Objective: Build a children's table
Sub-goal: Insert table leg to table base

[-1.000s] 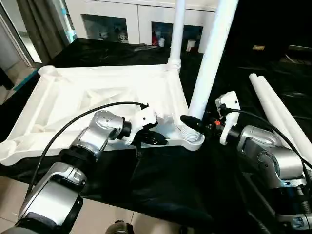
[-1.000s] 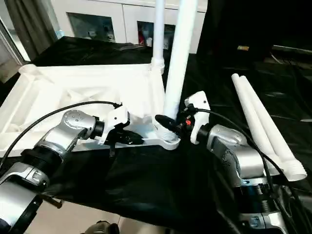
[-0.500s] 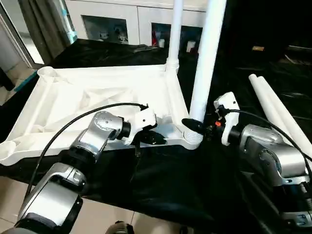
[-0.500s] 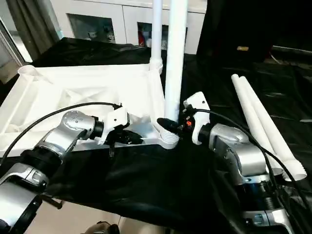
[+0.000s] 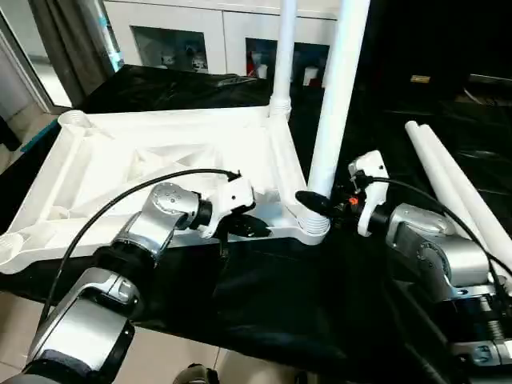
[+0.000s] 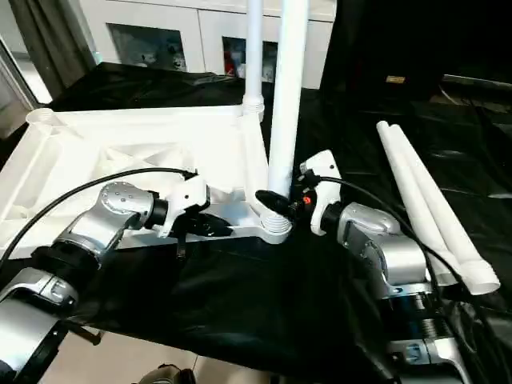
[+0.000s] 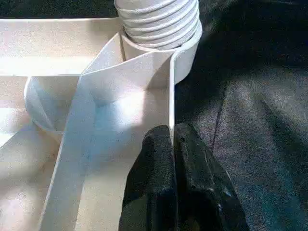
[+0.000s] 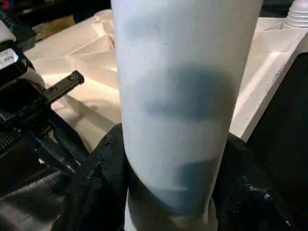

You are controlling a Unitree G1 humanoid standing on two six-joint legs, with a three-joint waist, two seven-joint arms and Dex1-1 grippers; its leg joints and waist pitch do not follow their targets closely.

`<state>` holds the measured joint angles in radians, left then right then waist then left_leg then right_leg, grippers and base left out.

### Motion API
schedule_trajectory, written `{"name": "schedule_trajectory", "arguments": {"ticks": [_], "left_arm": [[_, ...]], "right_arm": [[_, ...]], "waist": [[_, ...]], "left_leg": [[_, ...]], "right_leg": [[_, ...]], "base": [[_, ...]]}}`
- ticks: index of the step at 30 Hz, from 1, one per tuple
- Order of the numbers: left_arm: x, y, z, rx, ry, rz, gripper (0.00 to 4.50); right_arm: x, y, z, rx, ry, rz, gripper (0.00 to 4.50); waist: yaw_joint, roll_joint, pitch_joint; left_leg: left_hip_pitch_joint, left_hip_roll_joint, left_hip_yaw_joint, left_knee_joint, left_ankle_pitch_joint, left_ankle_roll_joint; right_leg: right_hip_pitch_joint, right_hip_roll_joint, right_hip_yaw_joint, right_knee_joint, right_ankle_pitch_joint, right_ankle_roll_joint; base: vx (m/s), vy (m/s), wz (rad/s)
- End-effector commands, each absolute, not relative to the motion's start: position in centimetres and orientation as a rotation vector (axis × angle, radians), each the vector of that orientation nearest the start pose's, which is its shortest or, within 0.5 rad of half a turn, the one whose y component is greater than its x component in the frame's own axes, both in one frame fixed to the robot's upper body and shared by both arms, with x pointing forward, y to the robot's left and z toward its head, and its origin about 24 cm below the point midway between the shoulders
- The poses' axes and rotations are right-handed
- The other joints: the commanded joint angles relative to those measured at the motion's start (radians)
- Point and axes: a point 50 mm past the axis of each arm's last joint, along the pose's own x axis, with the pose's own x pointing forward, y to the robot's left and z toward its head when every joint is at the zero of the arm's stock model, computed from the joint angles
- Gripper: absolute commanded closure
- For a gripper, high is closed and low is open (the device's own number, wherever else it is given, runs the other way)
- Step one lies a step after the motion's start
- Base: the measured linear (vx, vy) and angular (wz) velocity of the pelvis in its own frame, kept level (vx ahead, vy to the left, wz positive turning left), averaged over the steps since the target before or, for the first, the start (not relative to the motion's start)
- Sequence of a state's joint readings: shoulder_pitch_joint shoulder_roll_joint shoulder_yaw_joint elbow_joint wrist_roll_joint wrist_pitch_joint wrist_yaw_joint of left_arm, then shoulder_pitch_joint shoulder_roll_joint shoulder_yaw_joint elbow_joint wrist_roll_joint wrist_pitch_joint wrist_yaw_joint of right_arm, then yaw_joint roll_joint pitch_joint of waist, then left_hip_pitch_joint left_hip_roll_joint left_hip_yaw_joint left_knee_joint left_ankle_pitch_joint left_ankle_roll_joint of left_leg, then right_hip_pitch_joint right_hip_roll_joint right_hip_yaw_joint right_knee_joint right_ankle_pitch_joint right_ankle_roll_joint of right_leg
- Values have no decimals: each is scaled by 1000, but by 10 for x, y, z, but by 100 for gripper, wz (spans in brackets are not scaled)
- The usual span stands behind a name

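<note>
While the tabletop lies underside up on the black cloth, the scene reads thus:
Left gripper point(image 7: 174, 144): fingers pinched together on the thin near rim of the tabletop point(image 5: 120, 172), just beside the near right corner socket point(image 5: 314, 228).
Right gripper point(image 6: 276, 204): fingers clasped round the base of a leg point(image 5: 334, 96), one on each side.
Held leg: upright, its ribbed end in that corner socket.
Second leg point(image 6: 254, 48): stands upright in the far right corner socket.
Loose legs point(image 6: 428, 204): two, side by side on the black cloth point(image 5: 272, 304), well apart from the tabletop, on the right.
Background: white cabinet point(image 5: 200, 32) beyond the work surface.
</note>
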<state>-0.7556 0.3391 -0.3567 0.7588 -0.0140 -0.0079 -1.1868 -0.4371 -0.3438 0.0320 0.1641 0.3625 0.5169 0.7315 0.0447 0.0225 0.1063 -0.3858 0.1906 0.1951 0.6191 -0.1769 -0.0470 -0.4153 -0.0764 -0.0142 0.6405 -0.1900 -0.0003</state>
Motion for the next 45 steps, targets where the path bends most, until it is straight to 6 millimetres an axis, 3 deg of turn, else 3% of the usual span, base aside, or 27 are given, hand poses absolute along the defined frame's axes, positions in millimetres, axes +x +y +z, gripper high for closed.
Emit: {"name": "schedule_trajectory", "arguments": {"ticks": [1, 5, 9, 10, 17, 18, 22, 23, 26, 32, 34, 35, 36, 45], "left_arm": [[340, 118, 77, 479, 349, -1358, 450], [341, 119, 77, 476, 349, -1352, 450], [342, 120, 78, 473, 346, -1343, 450], [342, 120, 78, 473, 346, -1342, 450], [344, 119, 79, 471, 342, -1334, 450], [344, 119, 79, 471, 342, -1334, 450], [344, 120, 80, 475, 344, -1334, 450], [344, 120, 80, 478, 345, -1334, 450], [344, 121, 79, 479, 348, -1337, 450], [343, 120, 79, 484, 351, -1348, 450], [343, 120, 78, 486, 351, -1350, 450], [342, 119, 78, 492, 352, -1354, 450], [342, 119, 78, 493, 352, -1354, 450], [338, 120, 76, 489, 359, -1373, 450]], "right_arm": [[312, -152, 87, 113, 276, 824, 260], [309, -156, 83, 196, 259, 798, 260], [300, -162, 68, 304, 248, 737, 260], [297, -162, 65, 313, 247, 732, 260], [283, -160, 48, 340, 241, 720, 260], [280, -160, 47, 329, 240, 721, 260], [270, -158, 43, 218, 249, 761, 261], [271, -157, 46, 195, 245, 772, 261], [273, -153, 52, 142, 232, 797, 261], [284, -147, 62, 31, 237, 841, 261], [288, -145, 65, 11, 235, 847, 261], [291, -144, 67, 3, 236, 859, 261], [292, -144, 68, 1, 236, 861, 261], [291, -141, 60, -73, 356, 1004, 261]], "waist": [[6, -7, -90], [6, -7, -91], [9, -6, -93], [10, 0, -92], [12, 0, -91], [13, 4, -91], [15, 1, -91], [15, 5, -90], [14, 2, -88], [6, 4, -88], [4, 3, -87], [1, -7, -86], [0, -2, -87], [-3, -11, -88]], "left_leg": [[19, 25, -16, -77, -212, -3], [17, 25, -15, -77, -200, 4], [17, 26, -14, -78, -185, 16], [18, 26, -15, -79, -192, 14], [20, 27, -15, -83, -217, 7], [20, 28, -16, -85, -213, 9], [19, 27, -15, -86, -206, 11], [20, 26, -15, -87, -211, 13], [21, 26, -16, -89, -235, 6], [22, 27, -16, -90, -246, 0], [20, 26, -17, -91, -248, -2], [20, 27, -15, -91, -249, 1], [19, 26, -17, -90, -242, 2], [19, 28, -14, -87, -213, 27]], "right_leg": [[54, -51, 29, -85, -175, -262], [55, -52, 30, -84, -151, -265], [54, -52, 28, -82, -114, -275], [53, -53, 27, -83, -122, -277], [52, -53, 28, -88, -149, -265], [51, -53, 27, -88, -140, -265], [53, -50, 27, -90, -122, -256], [53, -52, 27, -91, -131, -258], [52, -53, 28, -98, -194, -244], [51, -51, 28, -97, -182, -251], [53, -51, 28, -97, -192, -249], [50, -51, 29, -99, -196, -247], [53, -52, 28, -96, -198, -249], [52, -53, 29, -96, -176, -255]], "base": [[0, 0, 0], [0, 0, 0], [0, 0, 0], [0, 0, 0], [0, 0, 0], [0, 0, 0], [0, 0, 0], [0, 0, 0], [0, 0, 0], [0, 0, 0], [0, 0, 0], [0, 0, 0], [0, 0, 0], [0, 0, 0]]}}
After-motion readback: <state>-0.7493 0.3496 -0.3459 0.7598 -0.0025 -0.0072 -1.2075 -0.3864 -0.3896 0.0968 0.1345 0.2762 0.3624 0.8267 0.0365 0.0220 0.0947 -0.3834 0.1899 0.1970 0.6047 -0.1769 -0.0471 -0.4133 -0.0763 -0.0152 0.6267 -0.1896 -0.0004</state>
